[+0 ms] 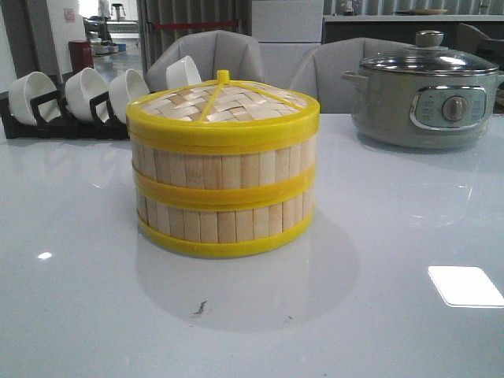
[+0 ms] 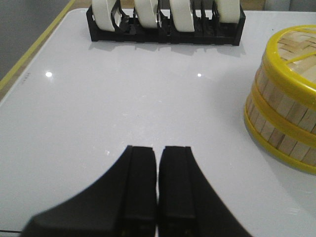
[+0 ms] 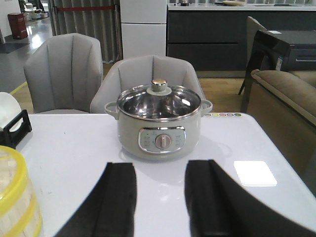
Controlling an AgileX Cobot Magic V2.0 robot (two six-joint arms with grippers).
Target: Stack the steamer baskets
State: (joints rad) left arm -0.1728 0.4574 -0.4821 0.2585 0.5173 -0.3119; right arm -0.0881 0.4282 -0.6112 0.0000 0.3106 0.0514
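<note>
Two steamer baskets (image 1: 223, 189) stand stacked one on the other in the middle of the white table, with a woven lid (image 1: 224, 102) with a yellow rim on top. The stack also shows in the left wrist view (image 2: 284, 103) and at the edge of the right wrist view (image 3: 15, 197). No gripper shows in the front view. My left gripper (image 2: 158, 150) is shut and empty over bare table, apart from the stack. My right gripper (image 3: 160, 168) is open and empty, facing the pot, with the stack off to one side.
A grey-green electric pot with a glass lid (image 1: 425, 94) stands at the back right, also in the right wrist view (image 3: 159, 121). A black rack of white bowls (image 1: 79, 98) stands at the back left, also in the left wrist view (image 2: 165, 22). Grey chairs (image 3: 64, 74) stand behind the table.
</note>
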